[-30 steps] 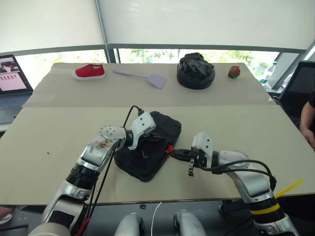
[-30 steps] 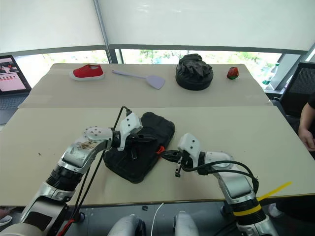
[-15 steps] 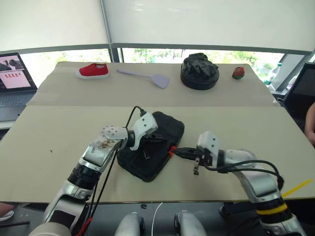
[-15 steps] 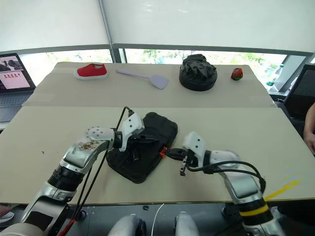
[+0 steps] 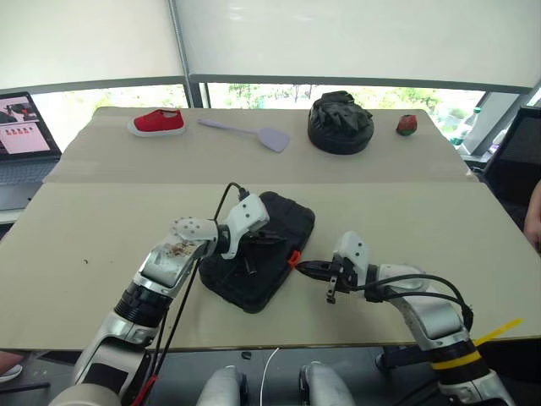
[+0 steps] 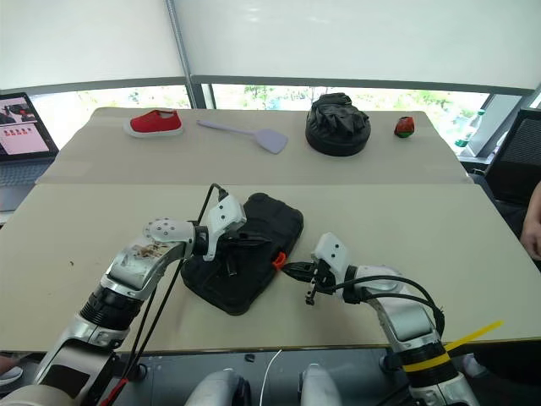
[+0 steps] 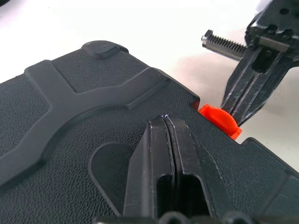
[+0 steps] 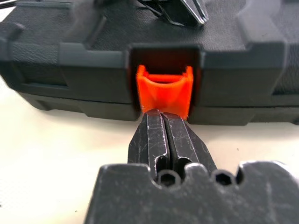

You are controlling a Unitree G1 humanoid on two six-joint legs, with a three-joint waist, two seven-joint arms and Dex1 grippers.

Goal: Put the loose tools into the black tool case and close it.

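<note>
Head views: the black tool case was recorded lid down near the table's front edge, about midway along it. The left gripper was pressed on its lid, the right gripper levelled at the orange latch.

Left wrist view: fingers together on the ribbed shell.

Right wrist view: fingers together (nothing between them), tips at the latch.

Tool case at centre of the surface, lid down. Left gripper on the lid; right gripper at the latch, 3 o'clock side. Far edge: shoe at 10 o'clock, spatula at 12, bundle at 1, small round object at 2.
</note>
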